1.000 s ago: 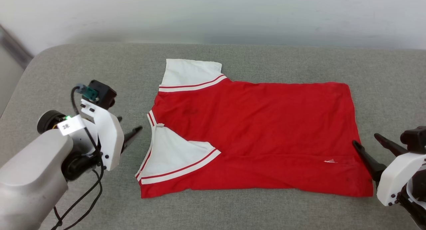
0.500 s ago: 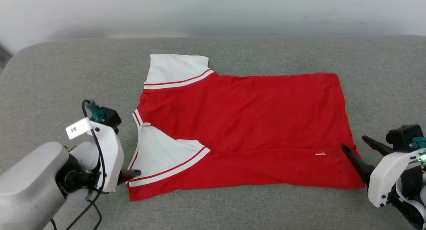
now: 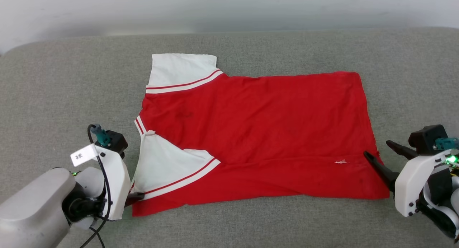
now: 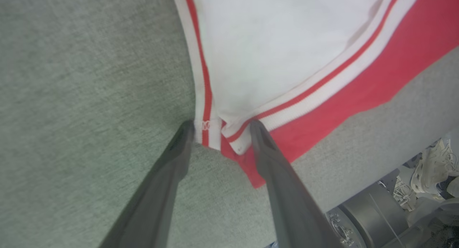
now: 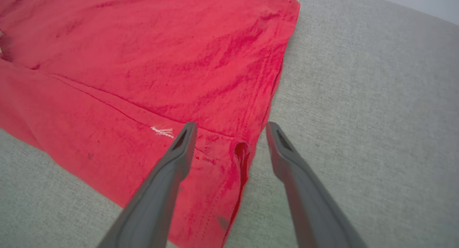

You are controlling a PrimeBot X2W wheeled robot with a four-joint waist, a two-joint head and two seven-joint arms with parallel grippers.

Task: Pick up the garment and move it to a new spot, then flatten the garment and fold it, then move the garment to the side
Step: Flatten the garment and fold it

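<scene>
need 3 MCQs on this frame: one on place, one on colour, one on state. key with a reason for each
1. Where is the left hand?
A. at the striped corner of the folded-in sleeve
B. at the collar
C. at the far hem

2. What colour are the sleeves of the garment?
A. black
B. white
C. grey

3. How does the right hand stand?
A. shut on the hem
B. shut, off the fabric
C. open, hem edge between its fingers

Key: 1 A, the left wrist view shows that corner right at it. 2 B, both are white with striped trim. 3 C, one finger is over red fabric, the other over the grey cushion.
</scene>
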